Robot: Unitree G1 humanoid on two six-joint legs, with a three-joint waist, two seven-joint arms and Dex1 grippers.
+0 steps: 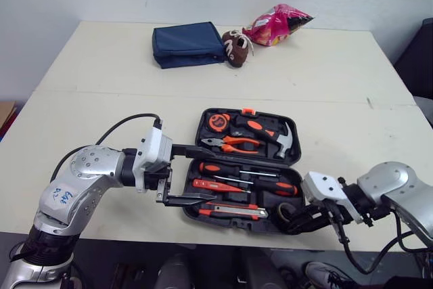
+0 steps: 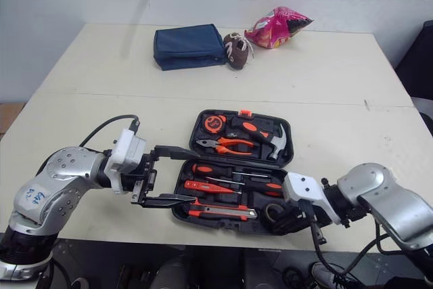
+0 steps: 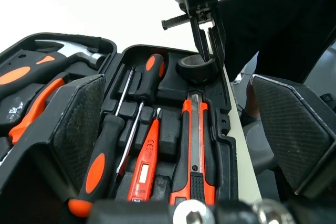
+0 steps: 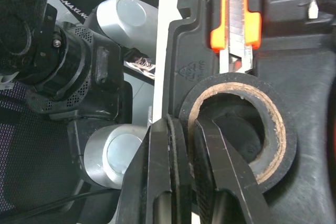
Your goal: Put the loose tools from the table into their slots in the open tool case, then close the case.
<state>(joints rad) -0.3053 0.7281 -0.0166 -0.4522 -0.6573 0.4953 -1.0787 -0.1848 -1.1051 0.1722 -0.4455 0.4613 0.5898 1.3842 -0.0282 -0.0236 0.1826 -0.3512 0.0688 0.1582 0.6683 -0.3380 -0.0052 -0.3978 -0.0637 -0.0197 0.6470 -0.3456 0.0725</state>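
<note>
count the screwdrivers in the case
3, in the tool case's near half: a black-handled screwdriver nearest the hinge, a second screwdriver, handle to the right, and a red tester screwdriver. The left gripper may hide more.

Cream table (image 1: 101, 99). Black tool case (image 1: 292, 162) open flat near front edge, orange latch on far rim. In far half: tape measure (image 1: 218, 121), orange-handled pliers (image 1: 230, 143), hammer (image 1: 274, 137). In near half: screwdrivers (image 1: 220, 167), utility knife (image 1: 233, 209) along front. Left gripper (image 1: 214, 173) at case's left side, fingers spread wide, 1 over hinge line, 1 over near-left corner. Right gripper (image 1: 298, 221) at near-right corner, touching black tape roll (image 1: 276, 213). Far side, well apart from case: navy pouch (image 1: 188, 44), brown ball (image 1: 235, 47) just beside it, pink snack bag (image 1: 277, 25).
</note>
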